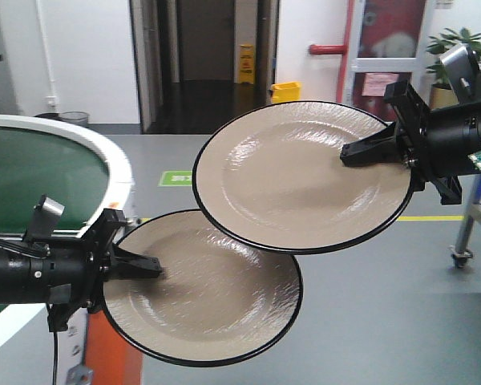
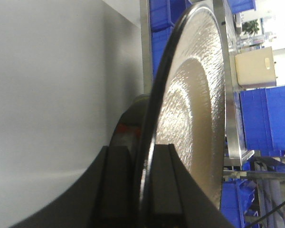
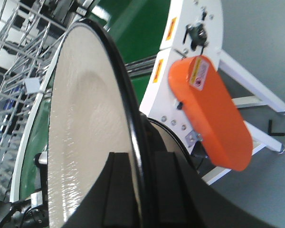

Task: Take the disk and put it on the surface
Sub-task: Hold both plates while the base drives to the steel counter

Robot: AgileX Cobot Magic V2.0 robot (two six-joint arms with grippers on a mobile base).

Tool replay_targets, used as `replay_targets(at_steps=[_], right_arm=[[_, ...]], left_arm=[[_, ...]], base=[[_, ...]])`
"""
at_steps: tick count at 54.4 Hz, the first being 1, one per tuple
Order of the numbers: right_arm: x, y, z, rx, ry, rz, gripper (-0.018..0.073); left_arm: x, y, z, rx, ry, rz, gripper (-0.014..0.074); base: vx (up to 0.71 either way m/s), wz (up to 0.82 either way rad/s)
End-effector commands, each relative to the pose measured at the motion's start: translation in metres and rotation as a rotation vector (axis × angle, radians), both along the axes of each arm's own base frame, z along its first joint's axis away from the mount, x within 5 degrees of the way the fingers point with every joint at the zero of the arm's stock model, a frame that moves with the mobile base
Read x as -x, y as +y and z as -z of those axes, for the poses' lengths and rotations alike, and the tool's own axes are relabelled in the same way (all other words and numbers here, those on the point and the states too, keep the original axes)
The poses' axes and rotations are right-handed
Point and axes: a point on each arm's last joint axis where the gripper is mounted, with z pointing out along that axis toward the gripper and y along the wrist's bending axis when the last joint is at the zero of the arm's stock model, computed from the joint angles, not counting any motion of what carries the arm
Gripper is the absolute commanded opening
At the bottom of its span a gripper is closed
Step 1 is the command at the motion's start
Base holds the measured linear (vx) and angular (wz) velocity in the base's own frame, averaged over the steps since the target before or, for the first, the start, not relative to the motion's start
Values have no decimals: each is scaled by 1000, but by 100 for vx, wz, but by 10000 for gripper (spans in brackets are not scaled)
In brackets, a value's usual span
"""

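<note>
I see two beige disks with black rims, both held in the air. The lower disk [image 1: 216, 297] is gripped at its left edge by my left gripper [image 1: 148, 266], shut on the rim [image 2: 146, 190]. In the left wrist view this disk [image 2: 194, 95] appears edge-on. The upper disk [image 1: 297, 176] is held at its right edge by my right gripper [image 1: 354, 154], shut on the rim [image 3: 140, 190]. It overlaps the lower disk's far edge in the front view. The right wrist view shows this disk [image 3: 85, 118] edge-on. The surface is out of view.
The green conveyor belt [image 1: 32, 176] with its white rim [image 1: 104, 152] lies at the left, close behind my left arm. An orange cover [image 3: 209, 114] hangs on its white frame. Grey floor with a yellow line [image 1: 433, 217] stretches beyond. A metal cart leg [image 1: 465, 233] stands at the right.
</note>
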Motion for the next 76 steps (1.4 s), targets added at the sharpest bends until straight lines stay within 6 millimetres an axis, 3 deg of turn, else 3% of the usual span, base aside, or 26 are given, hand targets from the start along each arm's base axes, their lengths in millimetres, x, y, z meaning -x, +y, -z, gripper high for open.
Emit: replay_targets(at_steps=[1,76], right_arm=[[13,1,-37,-122,-118,35,-8],[14,1,-38,-122,-118,35,-8]], left_arm=[[7,-2,-34,126,-60,-22,-1],[7,-2,-34,125,-60,-22,-1]], base=[[18,-33],[31,-28]])
